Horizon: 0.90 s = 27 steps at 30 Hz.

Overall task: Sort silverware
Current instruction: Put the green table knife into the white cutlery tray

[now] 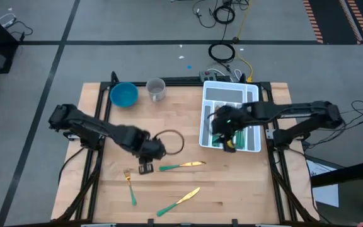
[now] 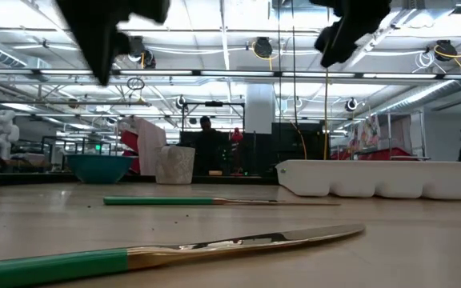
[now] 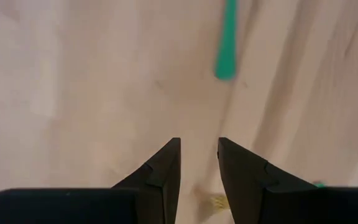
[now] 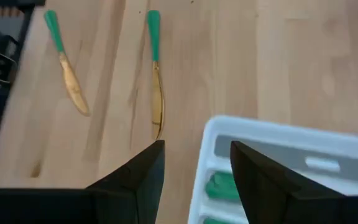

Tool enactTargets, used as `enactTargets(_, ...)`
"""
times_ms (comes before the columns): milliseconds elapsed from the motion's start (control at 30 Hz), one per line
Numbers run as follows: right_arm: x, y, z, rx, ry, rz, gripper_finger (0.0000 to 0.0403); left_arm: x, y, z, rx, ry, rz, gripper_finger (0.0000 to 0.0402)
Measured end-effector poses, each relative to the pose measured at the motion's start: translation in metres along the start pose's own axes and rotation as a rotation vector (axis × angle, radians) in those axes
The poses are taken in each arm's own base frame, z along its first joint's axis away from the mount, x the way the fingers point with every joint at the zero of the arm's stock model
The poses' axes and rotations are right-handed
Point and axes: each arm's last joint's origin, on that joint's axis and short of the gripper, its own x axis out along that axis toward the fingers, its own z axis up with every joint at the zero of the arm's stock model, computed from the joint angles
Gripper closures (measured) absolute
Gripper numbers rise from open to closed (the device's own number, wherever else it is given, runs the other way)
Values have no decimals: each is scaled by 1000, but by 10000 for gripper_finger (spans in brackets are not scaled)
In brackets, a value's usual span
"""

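Three pieces of silverware lie flat on the wooden table: a fork (image 1: 130,186), a knife (image 1: 183,166) and a second knife (image 1: 179,201), all with gold heads and teal handles. More teal handles lie in the white divided tray (image 1: 252,146), and they also show in the right wrist view (image 4: 219,186). My left gripper (image 1: 146,167) hangs open and empty well above the table between the fork and the first knife; a teal handle end (image 3: 227,43) lies ahead of its fingers. My right gripper (image 1: 226,140) is open and empty over the tray's near left corner (image 4: 229,127).
A blue bowl (image 1: 124,94) and a grey mug (image 1: 156,89) stand at the table's far edge. A dark cable loop sticks out from my left arm. Bare wood lies between the two knives and along the near edge.
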Motion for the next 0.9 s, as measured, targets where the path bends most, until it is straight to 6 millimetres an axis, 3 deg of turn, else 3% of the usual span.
enactTargets(67, 20, 2, 5, -21, 16, 7, 229, 11, -6, -10, -21, 24, -19, 288)
enactTargets(167, 52, 5, 14, -46, 20, 30, 229, 0, -18, -22, -36, -40, -72, 288)
enactTargets(300, 94, 8, 23, -83, -2, 44, 229, -36, -22, -37, -66, -194, -110, 288)
enactTargets(533, 146, 18, 52, -163, 14, 65, 229, -100, 2, -75, -249, -514, -141, 288)
enactTargets(700, 171, 31, 75, -217, 17, 107, 229, -120, 16, -91, -289, -624, -161, 288)
enactTargets(900, 194, 41, 86, -265, 77, 118, 229, -130, 25, -101, -268, -665, -169, 288)
